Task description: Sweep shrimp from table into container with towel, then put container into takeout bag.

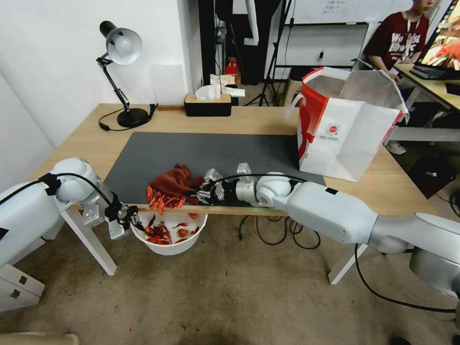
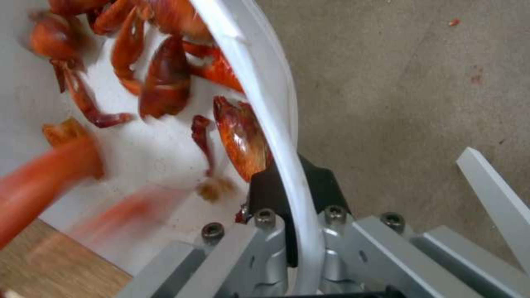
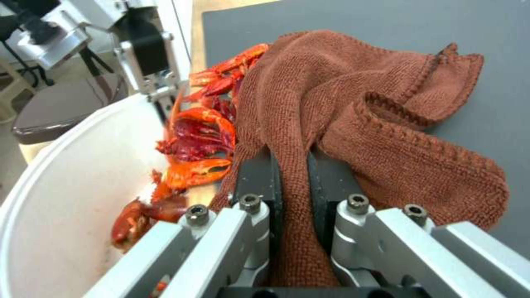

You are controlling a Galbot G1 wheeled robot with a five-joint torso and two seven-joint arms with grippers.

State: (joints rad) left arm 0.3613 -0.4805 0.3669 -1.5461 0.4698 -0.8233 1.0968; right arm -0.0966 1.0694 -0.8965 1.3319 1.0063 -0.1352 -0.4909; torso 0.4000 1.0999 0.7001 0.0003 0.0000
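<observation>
At the left of the head view, the left gripper (image 1: pixel 128 216) is clamped on the near rim of the container (image 1: pixel 167 247), holding the white bowl just below the front edge of the table (image 1: pixel 96 148), over the floor. In the left wrist view the two black pads sit one inside and one outside the thin white wall (image 2: pixel 287 136), closed tight on it. Several red-orange shrimp (image 1: pixel 160 235) already lie in the bowl; the left wrist view shows others blurred in mid-fall.

Just above the bowl, more shrimp (image 1: pixel 165 200) are bunched in a row at the table's front edge, on the dark grey mat (image 1: pixel 215 153). The rust-brown towel (image 1: pixel 175 181) lies crumpled right behind them, touching the pile.

The right gripper (image 1: pixel 203 194) reaches in from the right, low over the mat, with its fingers pinched shut on a fold of the towel; the right wrist view shows the cloth (image 3: pixel 353 124) squeezed between the two black pads.

Farther right, at the table's far right part, the takeout bag (image 1: pixel 345 129) stands upright and open, white with red sides and a silvery lining. Its front bears a small round red logo with lines of red print beneath, too small to read.

At the back of the table stand a desk lamp (image 1: pixel 120 72) on the left and a tissue box (image 1: pixel 207 103) towards the middle.
</observation>
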